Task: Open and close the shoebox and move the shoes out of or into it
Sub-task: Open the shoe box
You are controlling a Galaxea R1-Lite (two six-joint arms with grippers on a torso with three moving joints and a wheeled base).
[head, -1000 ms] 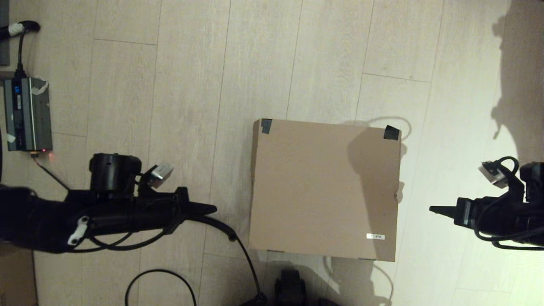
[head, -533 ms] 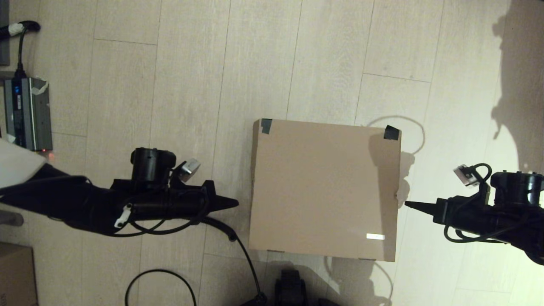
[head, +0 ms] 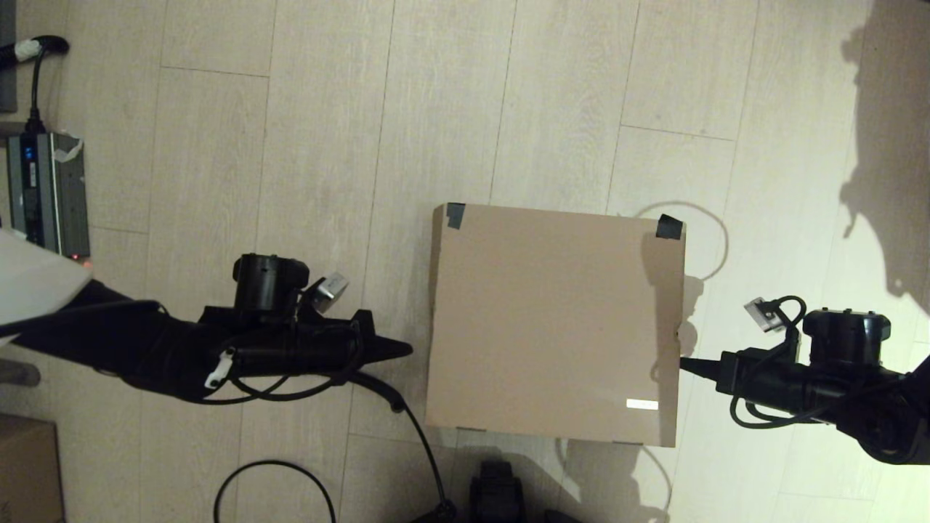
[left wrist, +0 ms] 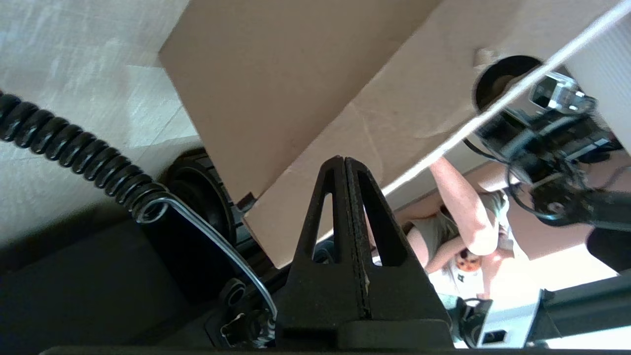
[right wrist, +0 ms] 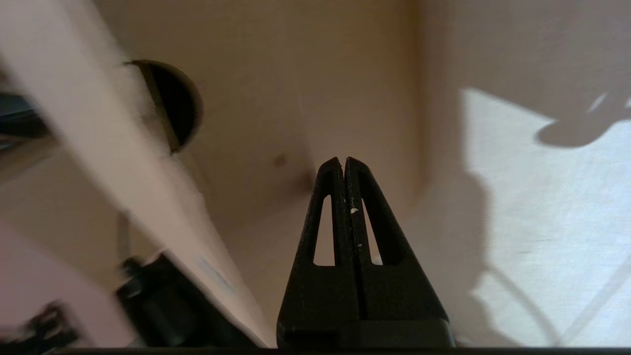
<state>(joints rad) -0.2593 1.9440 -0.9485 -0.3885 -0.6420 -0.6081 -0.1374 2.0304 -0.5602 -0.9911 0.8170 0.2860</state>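
The shoebox, plain brown cardboard with black tape on its two far lid corners and a small white label near its front right, lies shut on the floor. My left gripper is shut with nothing held, its tip a short way off the box's left side. My right gripper is also shut and holds nothing; its tip is at the box's right side wall, close below a round finger hole. The shoes are hidden from every view.
A grey power unit with a cable sits at the far left. A black coiled cable runs over the floor left of the box. A smaller brown carton stands at the lower left corner.
Both arms have swung inward toward the box. The left gripper's tip came close to the left side, and the right gripper's tip reached the right side wall.
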